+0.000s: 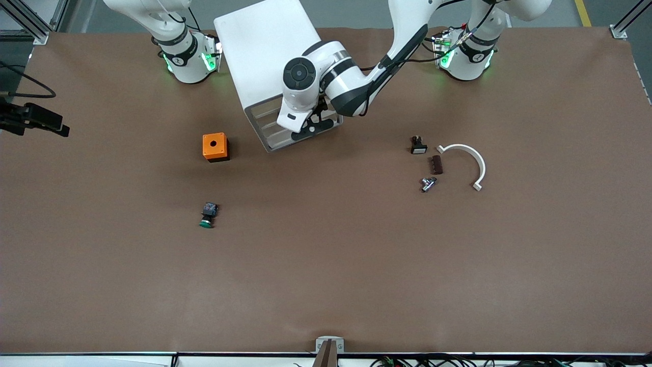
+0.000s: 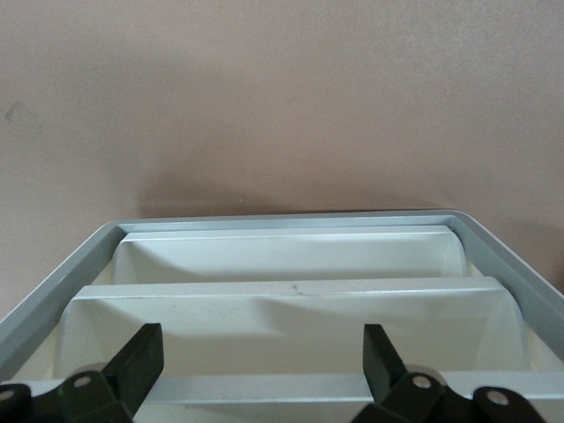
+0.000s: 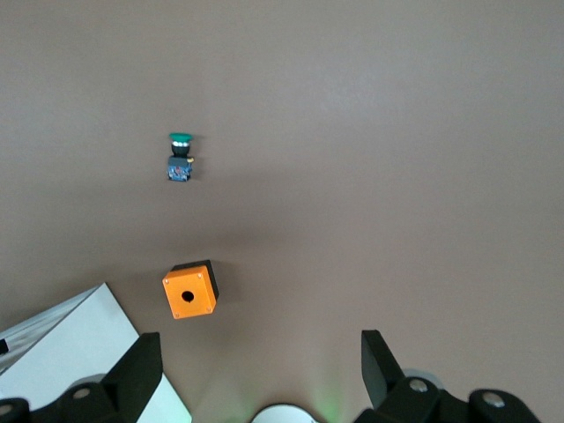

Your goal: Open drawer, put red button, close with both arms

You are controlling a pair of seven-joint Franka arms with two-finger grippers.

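The white drawer cabinet point(image 1: 265, 46) lies at the robots' edge of the table, its grey-framed front point(image 1: 262, 130) facing the front camera. My left gripper point(image 1: 310, 125) is at that front, open. In the left wrist view its fingertips point(image 2: 141, 357) stand wide apart in front of the white drawer fronts point(image 2: 291, 308), holding nothing. My right gripper point(image 3: 260, 370) is open and empty, up over the table near its own base; it is at the left edge of the front view. The red button is not in view.
A green-capped switch point(image 1: 208, 215) point(image 3: 180, 154) and an orange box point(image 1: 215, 147) point(image 3: 189, 291) lie toward the right arm's end. A black switch point(image 1: 418, 145), a brown block point(image 1: 437, 164), a metal part point(image 1: 428, 184) and a white curved bracket point(image 1: 471, 160) lie toward the left arm's end.
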